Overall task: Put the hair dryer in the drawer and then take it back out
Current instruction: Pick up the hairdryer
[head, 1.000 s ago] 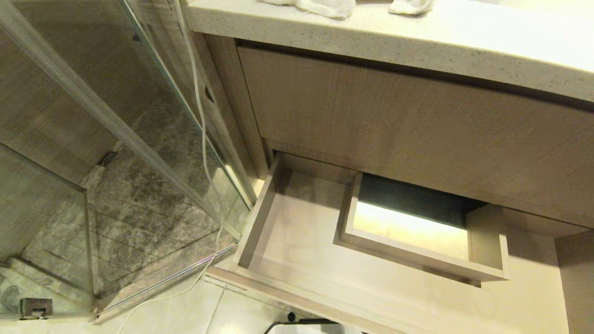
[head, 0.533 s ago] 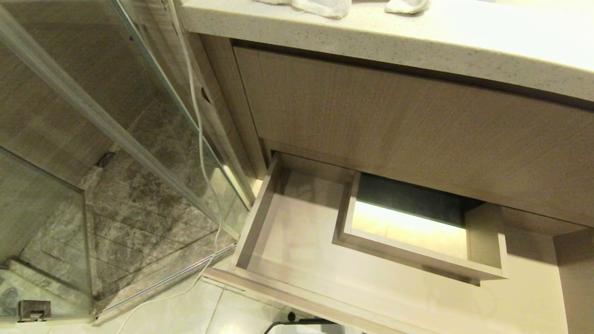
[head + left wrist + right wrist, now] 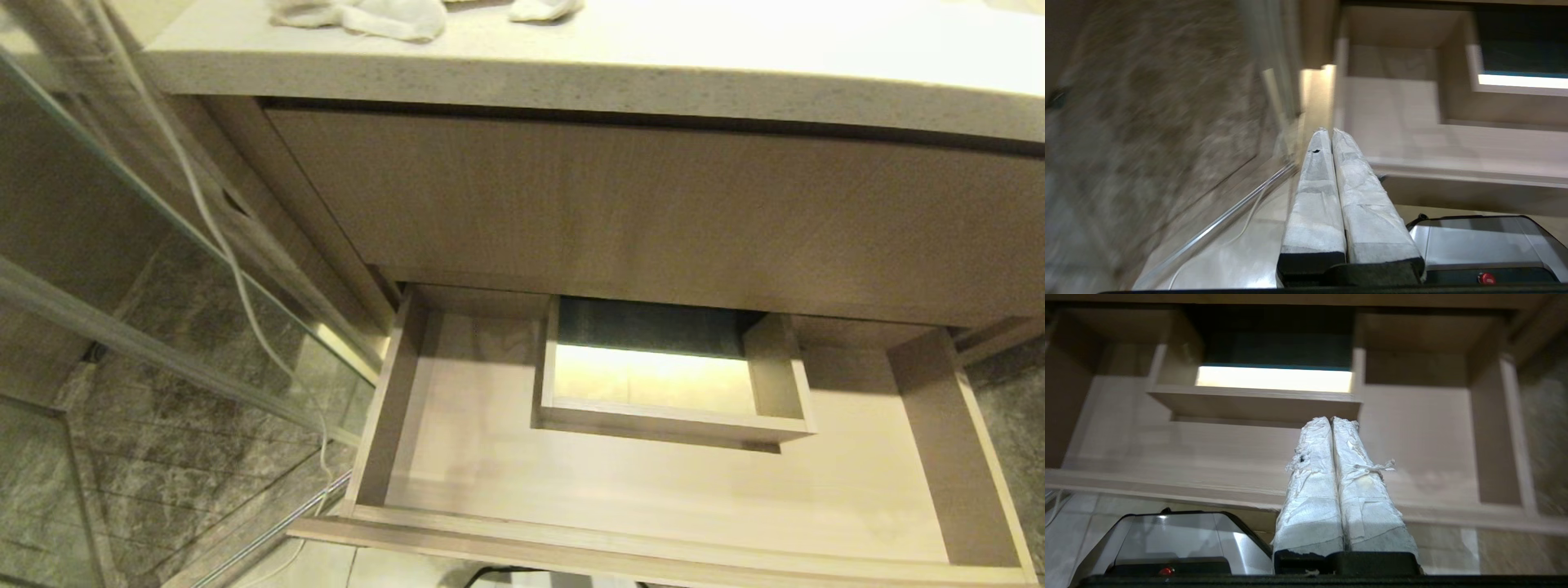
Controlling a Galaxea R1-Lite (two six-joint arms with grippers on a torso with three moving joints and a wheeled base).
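The head view alone takes in the pale speckled stone countertop across the top of the frame, with crumpled white cloths at its upper left edge, a tall wood-grain panel beneath it, and a glass shower partition with a thin white cord hanging down the left side. Neither arm appears there.

The wide, shallow light-brown wood-grain drawer stands pulled out across the lower half of that frame. It is empty apart from its boxed cutout at mid-back. The hair dryer appears in no view.

Only the wrist views show the grippers and the robot's glossy grey base at the bottom of their frames. The left gripper, its white-wrapped fingers pressed together and holding nothing, points past the drawer's left front corner. The right gripper, likewise clenched and empty, sits centre frame, aimed at the cutout and clear of the drawer.
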